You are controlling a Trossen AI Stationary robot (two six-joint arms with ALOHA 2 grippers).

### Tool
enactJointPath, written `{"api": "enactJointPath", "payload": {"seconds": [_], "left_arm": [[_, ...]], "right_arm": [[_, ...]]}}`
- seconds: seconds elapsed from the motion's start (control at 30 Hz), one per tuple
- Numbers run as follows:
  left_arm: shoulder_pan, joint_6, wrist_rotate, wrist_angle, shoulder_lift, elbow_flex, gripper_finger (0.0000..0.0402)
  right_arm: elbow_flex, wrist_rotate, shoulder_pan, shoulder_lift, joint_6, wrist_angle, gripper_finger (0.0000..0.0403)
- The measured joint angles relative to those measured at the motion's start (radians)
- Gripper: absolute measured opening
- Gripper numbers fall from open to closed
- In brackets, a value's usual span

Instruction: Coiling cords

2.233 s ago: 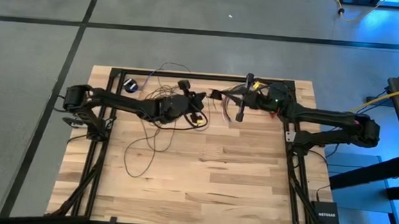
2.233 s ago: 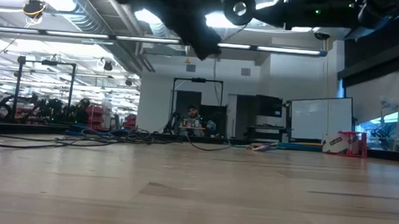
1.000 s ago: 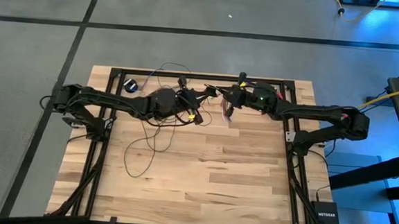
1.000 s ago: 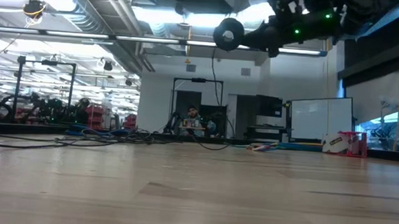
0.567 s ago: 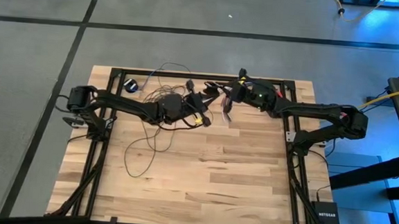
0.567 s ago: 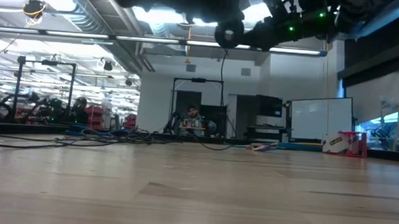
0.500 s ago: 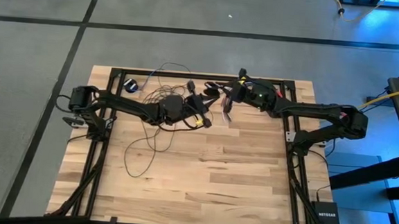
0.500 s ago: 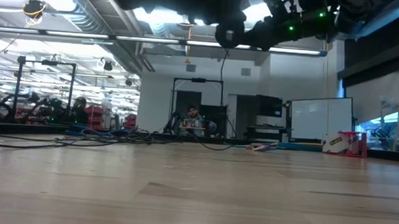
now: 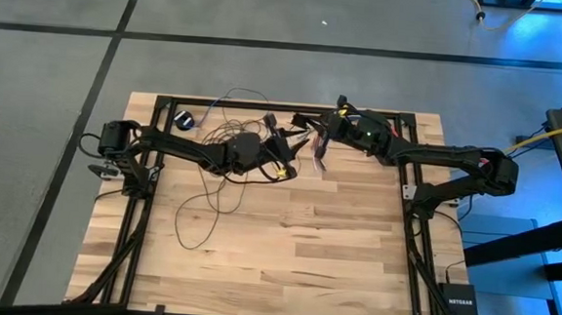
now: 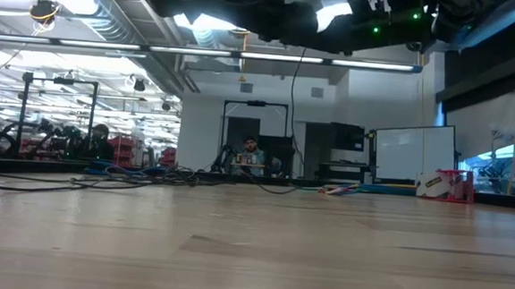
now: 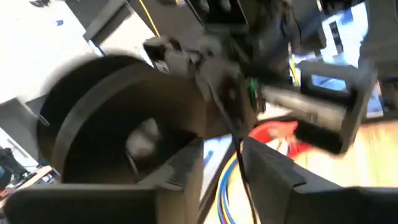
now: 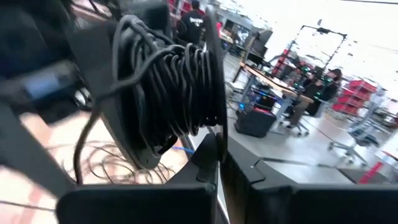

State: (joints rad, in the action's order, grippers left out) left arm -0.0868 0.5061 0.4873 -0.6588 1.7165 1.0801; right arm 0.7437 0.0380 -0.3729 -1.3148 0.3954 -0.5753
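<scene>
Both dark arms are reaching in toward the back-middle of the pale wooden slat table (image 9: 285, 246), almost meeting there. The left gripper (image 9: 284, 146) sits up near the far edge with its 2 fingers parted; in its own wrist camera there's a gap between them and a thin strand runs down through that gap, but I can't tell if the fingers actually touch it. Right in front of it is a black round spool (image 11: 118, 124).

The right gripper (image 9: 313, 138) is just beside the left one, fingers squeezed together on the rim of that black spool (image 12: 168, 93), which has a fat bundle of the thin dark brown-black cord wound around it.

The rest of the thin dark cord (image 9: 211, 187) is a messy spread of loops on the table under and in front of the left arm, trailing toward the near-left, with more loops running over the back edge. A small black round puck (image 9: 184, 120) lies at the back-left corner of the table.

From table height you can see 1 strand of cord (image 10: 291, 120) hanging down from the grippers overhead to the far edge. A person (image 10: 250, 153) is sitting way back in the room.
</scene>
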Motion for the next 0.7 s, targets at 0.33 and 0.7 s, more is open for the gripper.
{"api": "enactJointPath", "payload": {"seconds": [0.33,0.7], "left_arm": [[0.003,-0.021,0.005,0.074,0.0,0.0,0.0141],[0.076,0.037,0.09,0.094,-0.022,0.0,0.0105]], "right_arm": [[0.002,0.031,0.0,0.0,-0.032,-0.036,0.001],[0.003,0.026,0.0,0.0,-0.032,-0.017,0.001]]}}
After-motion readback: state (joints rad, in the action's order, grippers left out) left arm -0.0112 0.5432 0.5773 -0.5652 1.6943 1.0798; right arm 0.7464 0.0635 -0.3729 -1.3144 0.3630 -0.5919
